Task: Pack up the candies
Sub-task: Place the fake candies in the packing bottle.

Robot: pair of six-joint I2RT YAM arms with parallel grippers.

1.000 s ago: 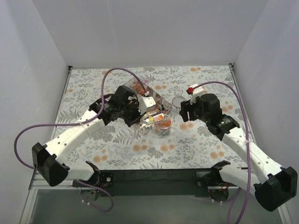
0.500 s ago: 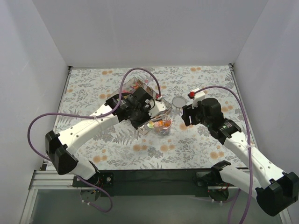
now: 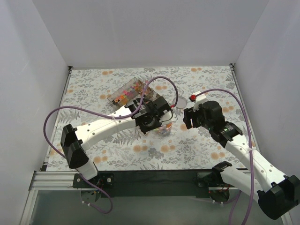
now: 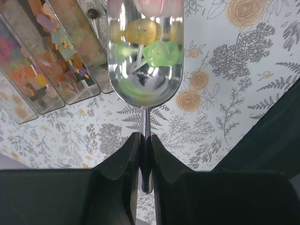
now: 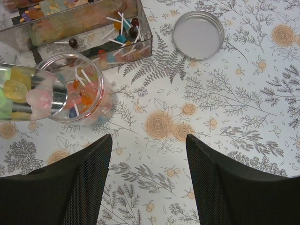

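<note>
While your left gripper [image 4: 145, 140] is clamped nearly shut on the thin stem of the metal scoop [image 4: 145, 89], take stock as follows.

1. Scoop: polished steel, a half-tube bowl with a rounded heel, mirror-bright. You hold it by the handle so the load stays in the bowl. Its open mouth reaches over the jar's rim, which looks like the position for tipping.

2. Candies [image 4: 161, 52]: small, rounded and glossy. Yellow, green and pink pieces sit in the scoop. Others, some on thin white sticks, lie in the jar and the tray.

3. Jar [image 5: 100, 84]: clear, round and thin-walled, upright on the counter [image 5: 243, 117], mouth open, partly filled.

4. Lid [image 5: 198, 29]: a flat disc of dull metal with a shallow lip. It lies well apart from the jar, apparently set aside to keep the mouth free.

5. Tray [image 5: 145, 37]: clear rigid plastic with long compartments, just behind the jar, so scoop trips stay short.

6. Right gripper [image 5: 147, 140]: jaws wide apart and holding nothing. It hovers over the counter near the jar, probably to steady the jar or fetch the lid.

7. Counter covering: matte cloth with printed ferns and orange flowers.
</note>
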